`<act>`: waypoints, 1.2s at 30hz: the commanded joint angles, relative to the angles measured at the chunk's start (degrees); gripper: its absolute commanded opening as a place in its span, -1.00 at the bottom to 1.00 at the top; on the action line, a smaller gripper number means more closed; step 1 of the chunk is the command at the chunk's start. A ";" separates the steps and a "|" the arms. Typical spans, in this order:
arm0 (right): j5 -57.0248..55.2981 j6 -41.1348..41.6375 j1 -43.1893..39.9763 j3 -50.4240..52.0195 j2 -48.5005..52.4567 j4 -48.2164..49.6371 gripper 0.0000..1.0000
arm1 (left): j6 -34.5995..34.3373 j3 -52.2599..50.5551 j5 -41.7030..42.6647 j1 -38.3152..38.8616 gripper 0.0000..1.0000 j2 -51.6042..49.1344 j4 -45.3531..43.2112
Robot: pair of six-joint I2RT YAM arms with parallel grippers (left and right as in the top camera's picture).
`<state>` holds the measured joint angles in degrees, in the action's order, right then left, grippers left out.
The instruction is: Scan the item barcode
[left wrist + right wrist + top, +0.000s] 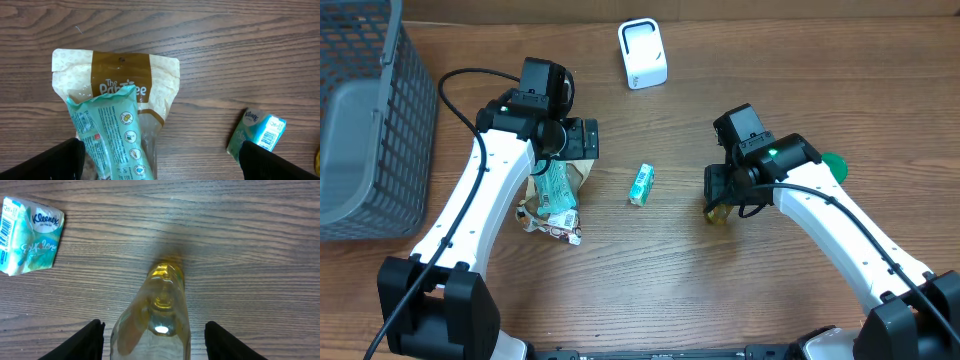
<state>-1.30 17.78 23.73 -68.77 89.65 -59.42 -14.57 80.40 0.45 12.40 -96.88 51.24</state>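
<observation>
Here both jaws stand apart, the right straddling a bottle (160,305) near tissues (31,235).

Translucent yellow bottle (155,322) on wooden table (260,235)

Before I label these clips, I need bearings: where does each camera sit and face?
Overhead: above the table, facing down; left arm, right arm show.
Left wrist: looks down at a snack bag; left pincer at bottom edge.
Right wrist: looks down at a bottle; right pincer flanks it.
Shared: all three show the Kleenex pack.
</observation>
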 commanded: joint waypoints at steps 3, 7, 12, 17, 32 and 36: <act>-0.09 -0.26 0.33 1.07 0.09 0.72 0.22 | 0.85 1.09 0.22 0.37 1.00 -0.11 -0.11; -0.09 -0.26 0.33 1.36 0.09 0.79 0.23 | 0.85 1.09 0.22 0.37 1.00 -0.11 -0.13; -0.09 -0.26 0.31 2.10 0.09 1.25 0.22 | 0.85 1.09 0.22 0.37 0.99 -0.11 -0.13; -0.09 -0.26 0.31 4.02 0.09 2.99 0.22 | 0.85 1.09 0.22 0.37 0.99 -0.11 -0.11; -0.04 0.09 0.31 4.00 0.07 4.74 -0.10 | 0.85 1.09 0.22 0.37 1.00 -0.11 -0.11; 1.46 0.22 0.31 3.15 0.04 4.90 -0.17 | 0.85 1.09 0.22 0.37 0.99 -0.11 -0.11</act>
<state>-1.17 17.82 23.73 -65.12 89.65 -54.87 -14.57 80.40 0.45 12.40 -96.88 51.24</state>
